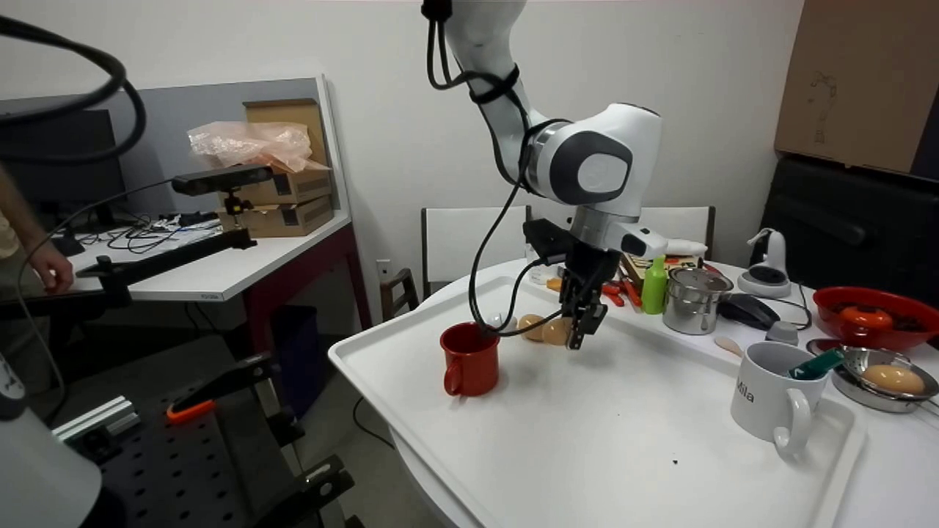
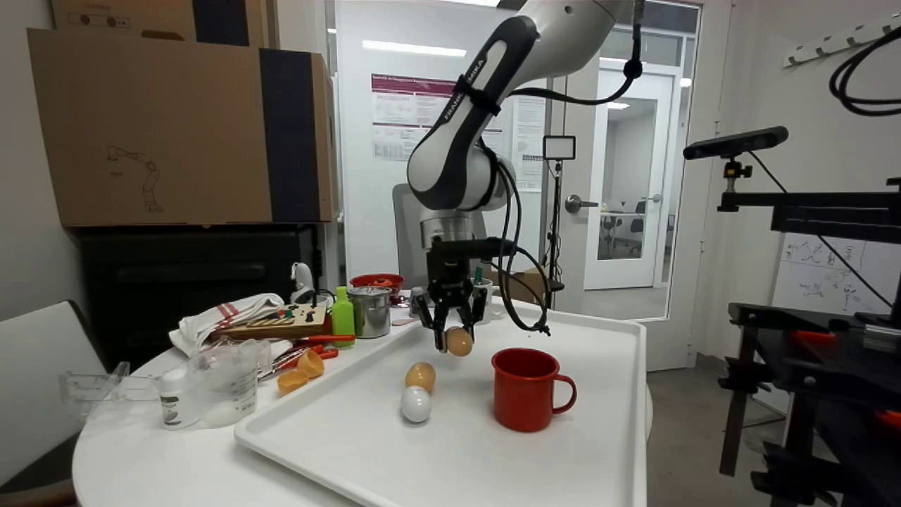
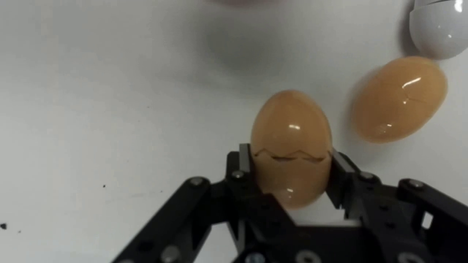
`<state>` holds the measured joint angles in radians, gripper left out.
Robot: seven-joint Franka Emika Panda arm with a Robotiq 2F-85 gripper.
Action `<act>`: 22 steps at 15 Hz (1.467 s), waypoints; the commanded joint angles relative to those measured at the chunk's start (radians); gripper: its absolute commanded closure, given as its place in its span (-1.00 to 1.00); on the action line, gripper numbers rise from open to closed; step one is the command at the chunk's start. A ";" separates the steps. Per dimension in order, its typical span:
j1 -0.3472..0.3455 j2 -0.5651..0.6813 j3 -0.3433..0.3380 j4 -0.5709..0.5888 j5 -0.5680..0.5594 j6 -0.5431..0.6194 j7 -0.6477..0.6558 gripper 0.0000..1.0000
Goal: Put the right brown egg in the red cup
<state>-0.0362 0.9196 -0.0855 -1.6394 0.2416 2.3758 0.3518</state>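
My gripper (image 3: 291,157) is shut on the right brown egg (image 3: 292,128), one finger on each side of it. A jagged seam runs around this egg. In both exterior views the gripper holds the egg (image 1: 557,331) (image 2: 460,343), seemingly a little above the white tray (image 2: 563,465). The red cup (image 1: 480,364) stands upright on the tray, with its handle at the side; it is also in an exterior view (image 2: 522,398). In the wrist view only a blurred red edge (image 3: 245,2) shows at the top. The second brown egg (image 3: 400,100) lies on the tray beside the held one.
A whitish egg (image 2: 416,405) touches or nearly touches the second brown egg. A white mug (image 1: 770,396) stands at the tray's far end from the red cup. A steel pot (image 1: 693,301), green bottle (image 1: 653,286) and red bowl (image 1: 880,304) stand beyond the tray's edge.
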 commanded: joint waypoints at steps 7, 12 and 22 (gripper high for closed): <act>0.077 -0.279 -0.057 -0.343 -0.123 0.086 -0.003 0.56; 0.044 -0.358 0.004 -0.436 -0.126 0.054 -0.123 0.56; -0.060 -0.385 0.141 -0.464 -0.018 -0.099 -0.396 0.56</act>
<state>-0.0590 0.5495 0.0197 -2.0961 0.1763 2.3401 0.0413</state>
